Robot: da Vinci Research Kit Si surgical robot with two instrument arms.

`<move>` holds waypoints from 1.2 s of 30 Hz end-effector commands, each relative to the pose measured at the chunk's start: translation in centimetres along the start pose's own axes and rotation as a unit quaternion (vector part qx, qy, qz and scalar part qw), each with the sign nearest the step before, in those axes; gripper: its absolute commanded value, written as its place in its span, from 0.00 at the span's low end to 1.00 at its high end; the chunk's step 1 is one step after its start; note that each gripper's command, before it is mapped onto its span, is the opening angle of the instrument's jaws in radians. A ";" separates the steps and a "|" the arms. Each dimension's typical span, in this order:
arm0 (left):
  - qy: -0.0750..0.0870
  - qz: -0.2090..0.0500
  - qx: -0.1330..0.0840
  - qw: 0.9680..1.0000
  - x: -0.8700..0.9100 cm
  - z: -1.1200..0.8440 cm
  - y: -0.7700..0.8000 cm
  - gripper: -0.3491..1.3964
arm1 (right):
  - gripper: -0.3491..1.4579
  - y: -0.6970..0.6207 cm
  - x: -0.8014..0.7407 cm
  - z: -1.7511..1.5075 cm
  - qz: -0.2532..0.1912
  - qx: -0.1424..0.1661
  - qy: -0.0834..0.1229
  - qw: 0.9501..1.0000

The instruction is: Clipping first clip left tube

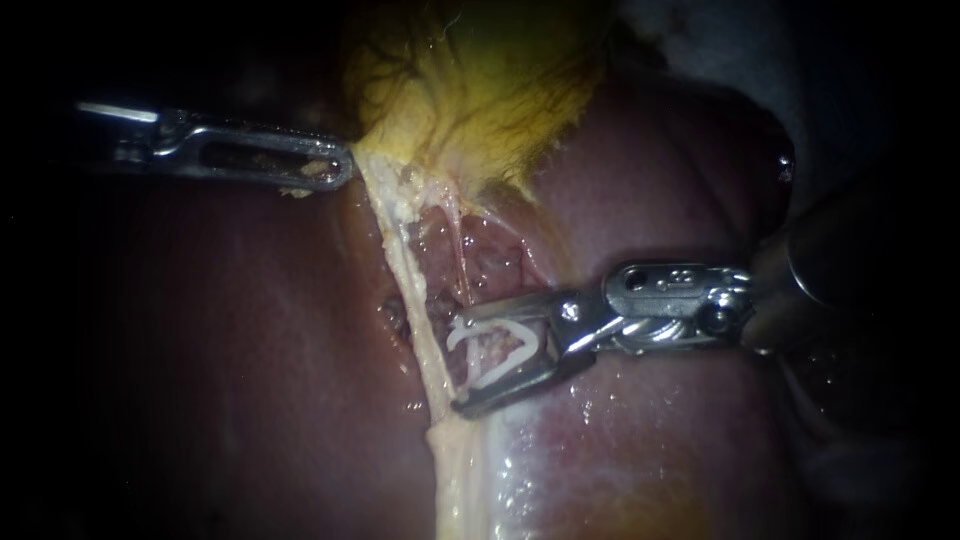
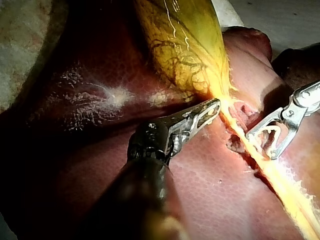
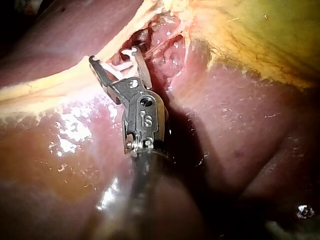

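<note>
My left instrument (image 1: 335, 170) comes in from the left, its jaws shut on the lower edge of the yellow gallbladder (image 1: 480, 80); the left wrist view shows the same grip (image 2: 212, 107). From that edge a pale band of tissue (image 1: 405, 270) runs down across the liver (image 1: 220, 330), with a thin tube (image 1: 462, 250) beside it in a raw red pocket. My right instrument (image 1: 458, 365) enters from the right, and its jaws stand wide apart around an open white clip (image 1: 505, 362). The clip's mouth reaches the band where the thin tube ends. Whether the tube lies inside the clip is unclear.
Dark red liver lies to either side of the pocket. White cloth (image 2: 280, 20) lies beyond the liver's edge, past the gallbladder. In the right wrist view the wet liver (image 3: 240, 150) beside my right instrument (image 3: 115, 55) is bare.
</note>
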 end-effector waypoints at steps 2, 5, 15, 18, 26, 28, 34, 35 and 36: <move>0.000 0.000 0.000 1.000 0.00 0.00 0.00 0.00 | 0.52 0.03 -0.02 0.02 0.004 0.000 0.000 1.000; 0.000 0.000 0.000 1.000 0.00 0.00 0.00 0.00 | 0.52 0.08 -0.06 0.05 0.008 0.002 -0.001 1.000; 0.000 0.000 0.000 1.000 0.00 0.01 0.00 0.00 | 0.52 0.31 -0.23 0.18 0.033 0.054 -0.005 0.998; 0.000 0.000 0.000 1.000 0.00 0.01 0.00 0.00 | 0.52 0.37 -0.22 0.21 0.043 0.076 0.005 0.996; 0.000 0.000 0.000 1.000 0.00 0.00 -0.01 0.00 | 0.52 0.50 -0.21 0.38 0.065 0.127 0.026 0.989; 0.000 0.000 0.000 1.000 0.00 0.00 -0.01 0.00 | 0.52 0.51 -0.24 0.42 0.072 0.142 0.033 0.987; 0.000 0.000 0.000 1.000 0.00 -0.01 -0.01 0.00 | 0.52 0.51 -0.31 0.54 0.087 0.188 0.050 0.977; 0.000 0.000 0.000 1.000 0.00 -0.01 -0.01 0.00 | 0.51 0.51 -0.31 0.55 0.091 0.196 0.053 0.975; 0.000 0.000 0.000 1.000 0.00 -0.01 -0.01 0.00 | 0.51 0.51 -0.32 0.56 0.093 0.204 0.058 0.973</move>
